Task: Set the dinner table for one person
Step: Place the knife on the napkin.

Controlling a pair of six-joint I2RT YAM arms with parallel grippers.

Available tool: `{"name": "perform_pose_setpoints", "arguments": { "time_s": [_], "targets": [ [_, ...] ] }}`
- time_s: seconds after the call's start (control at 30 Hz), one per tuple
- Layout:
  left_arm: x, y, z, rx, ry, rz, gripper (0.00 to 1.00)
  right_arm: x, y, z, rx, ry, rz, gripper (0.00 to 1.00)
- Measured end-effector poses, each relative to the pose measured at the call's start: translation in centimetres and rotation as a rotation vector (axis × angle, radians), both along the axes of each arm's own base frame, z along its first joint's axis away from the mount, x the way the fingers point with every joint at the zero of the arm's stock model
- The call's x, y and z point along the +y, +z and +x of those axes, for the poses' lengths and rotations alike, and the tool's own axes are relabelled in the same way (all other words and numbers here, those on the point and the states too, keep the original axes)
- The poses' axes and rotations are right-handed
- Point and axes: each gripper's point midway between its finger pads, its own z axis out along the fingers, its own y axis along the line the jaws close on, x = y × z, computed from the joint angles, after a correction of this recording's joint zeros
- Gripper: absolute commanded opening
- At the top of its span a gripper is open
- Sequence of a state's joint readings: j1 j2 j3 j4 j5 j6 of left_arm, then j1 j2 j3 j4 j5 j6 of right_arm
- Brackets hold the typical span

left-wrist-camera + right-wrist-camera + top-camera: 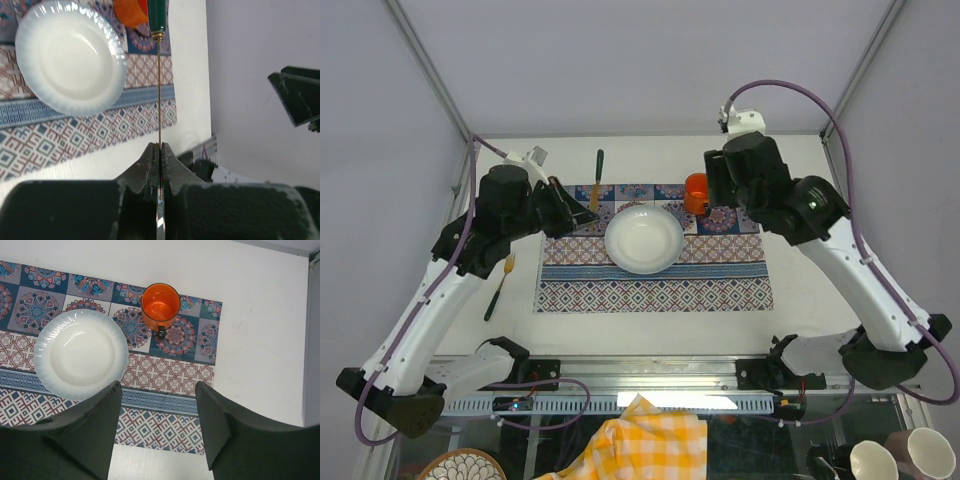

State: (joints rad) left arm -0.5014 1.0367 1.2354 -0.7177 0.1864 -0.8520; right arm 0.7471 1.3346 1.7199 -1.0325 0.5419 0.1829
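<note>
White dinner table (800, 300), edged by aluminium rails, fills the top view and carries a tile-print cloth (650, 285) at its centre.

Containers: a white plate (644, 238) sits on the cloth near its middle, its hollow bare white. An orange cup (696, 192) stands upright just beside it, toward the cloth's far right corner. The right wrist view looks down on the cup, the plate and the cloth.

Left gripper (159, 146): jaws pressed together on the gold metal end of a green-handled piece of cutlery (599, 170), whose handle points past the cloth's far edge over bare tabletop.

Right gripper (158, 385): fingers spread wide, gripping nothing, poised over the cloth near the cup.

Only the top view shows a green-handled fork (500, 288) lying on bare tabletop near the left edge, beside the left arm.

The top and left wrist views show the grip itself. In the latter the metal appears edge-on as a thin line, so its kind cannot be told, and the upper frame cuts off handle and cup. The held piece is clear of the table.

Below the table's near edge, partly cropped: a yellow checked cloth (650, 440), a patterned bowl (460, 467) and pale cups (875, 462).
</note>
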Motion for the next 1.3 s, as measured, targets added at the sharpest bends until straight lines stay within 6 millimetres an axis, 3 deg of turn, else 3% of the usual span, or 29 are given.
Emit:
{"name": "perform_pose_setpoints", "arguments": {
  "time_s": [0.17, 0.33, 0.6, 0.73, 0.87, 1.03, 1.3],
  "targets": [
    [0.1, 0.7, -4.5, 0.089, -0.137, -0.007, 0.00, -2.1, 1.5, -2.8, -0.034, 0.049, -0.015, 0.65],
    [-0.4, 1.2, -8.9, 0.184, -0.277, -0.075, 0.00, -2.4, 0.1, -5.2, -0.013, 0.164, -0.069, 0.65],
    [-0.9, 4.8, -15.6, 0.303, -0.473, -0.303, 0.00, -2.9, -3.6, -6.8, -0.026, 0.327, -0.279, 0.67],
    [-0.9, 3.8, -17.9, 0.416, -0.528, -0.384, 0.00, -3.6, -3.0, -7.1, -0.136, 0.416, -0.392, 0.71],
    [-1.1, 2.1, -18.6, 0.539, -0.547, -0.433, 0.00, -4.1, -0.3, -7.6, -0.342, 0.509, -0.410, 0.82],
    [-1.8, 2.4, -17.9, 0.584, -0.565, -0.493, 0.00, -4.3, 1.6, -9.6, -0.562, 0.663, -0.452, 0.77],
    [-3.4, 3.6, -15.2, 0.589, -0.581, -0.588, 0.00, -0.4, 1.3, -11.0, -0.605, 0.887, -0.419, 0.75]
  ]
}}
